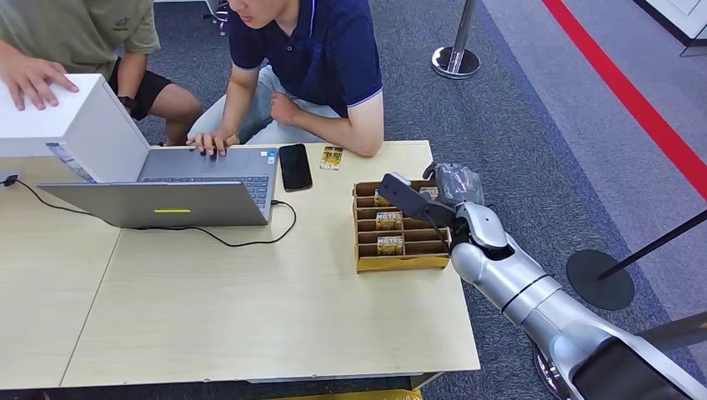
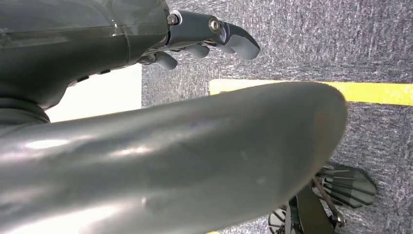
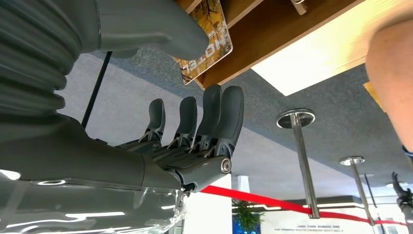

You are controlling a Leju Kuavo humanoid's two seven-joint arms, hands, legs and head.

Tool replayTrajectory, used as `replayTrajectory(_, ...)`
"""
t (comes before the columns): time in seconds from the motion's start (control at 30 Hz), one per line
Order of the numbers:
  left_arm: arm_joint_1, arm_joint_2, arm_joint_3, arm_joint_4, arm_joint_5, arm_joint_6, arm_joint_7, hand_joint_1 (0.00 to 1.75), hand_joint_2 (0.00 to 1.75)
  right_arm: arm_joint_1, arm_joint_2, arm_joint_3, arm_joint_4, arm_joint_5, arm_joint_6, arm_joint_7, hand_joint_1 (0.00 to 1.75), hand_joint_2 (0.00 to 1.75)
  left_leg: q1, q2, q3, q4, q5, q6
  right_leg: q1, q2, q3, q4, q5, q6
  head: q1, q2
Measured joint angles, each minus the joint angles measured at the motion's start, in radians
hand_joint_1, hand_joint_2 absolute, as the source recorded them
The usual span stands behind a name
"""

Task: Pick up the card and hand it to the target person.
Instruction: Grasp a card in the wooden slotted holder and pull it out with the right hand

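Note:
A brown divided card box (image 1: 400, 263) stands at the table's right edge, with patterned cards (image 1: 389, 220) upright in its slots. My right hand (image 1: 454, 185) hovers at the box's far right corner. In the right wrist view a "HOTEL" card (image 3: 207, 41) sticks out of the box (image 3: 263, 34), lying between the thumb (image 3: 160, 36) and the straight fingers (image 3: 214, 117); a gap shows, with nothing pinched. Another card (image 1: 331, 157) lies flat on the table by the person in a navy shirt (image 1: 317, 50). My left hand (image 2: 209, 34) hangs over the carpet, fingers loosely bent, holding nothing.
An open laptop (image 1: 167, 204) with its cable, a black phone (image 1: 294, 166) and a white box (image 1: 75, 125) occupy the table's far left. A second person (image 1: 75, 33) rests a hand on the white box. Stanchion bases (image 1: 455, 58) stand on the carpet to the right.

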Motion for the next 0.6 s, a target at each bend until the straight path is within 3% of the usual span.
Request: replayTrajectory(0.6, 0.0, 0.0, 0.0, 0.0, 0.001, 0.003, 0.001, 0.0, 0.0, 0.006, 0.002, 0.001, 0.04, -0.002, -0.001, -0.007, 0.83, 1.75, 0.0, 0.0, 0.0, 0.0, 0.0, 0.0, 0.0, 0.0, 0.0, 0.0, 0.0, 0.0, 0.0, 0.0)
